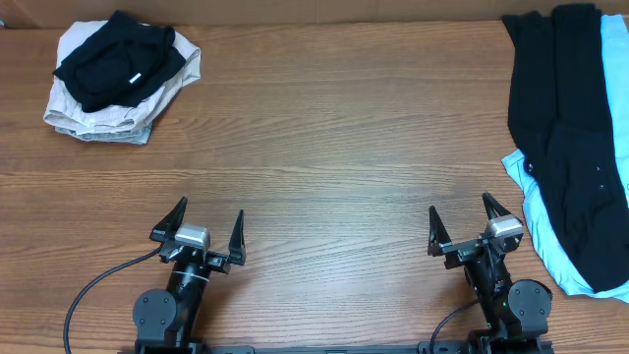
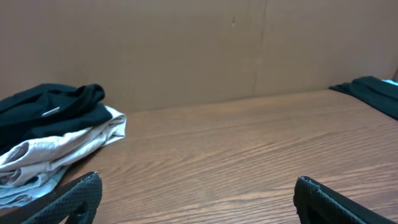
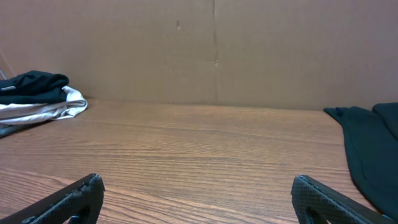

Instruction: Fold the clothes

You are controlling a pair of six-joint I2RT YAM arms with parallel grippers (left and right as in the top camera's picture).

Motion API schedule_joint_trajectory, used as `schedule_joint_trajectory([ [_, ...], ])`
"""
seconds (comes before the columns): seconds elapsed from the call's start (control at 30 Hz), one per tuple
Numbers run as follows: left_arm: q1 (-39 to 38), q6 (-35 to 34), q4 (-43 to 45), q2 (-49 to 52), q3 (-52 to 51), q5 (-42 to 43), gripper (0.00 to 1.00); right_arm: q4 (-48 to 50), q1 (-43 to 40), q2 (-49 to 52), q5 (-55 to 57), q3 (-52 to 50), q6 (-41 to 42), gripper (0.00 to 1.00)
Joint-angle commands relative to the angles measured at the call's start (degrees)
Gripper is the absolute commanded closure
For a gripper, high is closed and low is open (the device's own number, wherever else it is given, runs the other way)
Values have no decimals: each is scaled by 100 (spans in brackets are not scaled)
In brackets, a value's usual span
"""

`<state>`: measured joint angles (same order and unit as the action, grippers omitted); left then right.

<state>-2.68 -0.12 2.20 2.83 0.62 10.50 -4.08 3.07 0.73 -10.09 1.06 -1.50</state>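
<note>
- Both claws are spread wide and hold nothing: left gripper (image 1: pixel 210 210) and right gripper (image 1: pixel 460 206) sit at my near edge of the table (image 1: pixel 324 147).
- Far left, the labelled black garment (image 1: pixel 118 59) rests on the beige garment (image 1: pixel 98 116) in a compact stack. I judge those two folded.
- At the right edge, the loose black garment (image 1: pixel 565 118) sprawls over the light-blue garment (image 1: pixel 536 211). Both are left to fold.

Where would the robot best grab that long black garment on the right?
Probably the black garment by its far left edge, the right gripper coming in from the left: there it lies flat on wood, clear of the light-blue one.
</note>
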Motion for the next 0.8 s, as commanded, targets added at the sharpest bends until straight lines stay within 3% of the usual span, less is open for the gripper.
schedule_joint_trajectory([
  [0.0, 129, -74, -57, -205, -35, 4, 0, 37, -20, -50, 11, -57, 15, 0],
  [0.1, 258, -136, -588, -267, -35, 7, 0, 37, -20, -50, 11, -59, 17, 0],
  [0.77, 275, -138, -557, -258, -35, 2, 0, 37, -20, -50, 11, -57, 15, 0],
])
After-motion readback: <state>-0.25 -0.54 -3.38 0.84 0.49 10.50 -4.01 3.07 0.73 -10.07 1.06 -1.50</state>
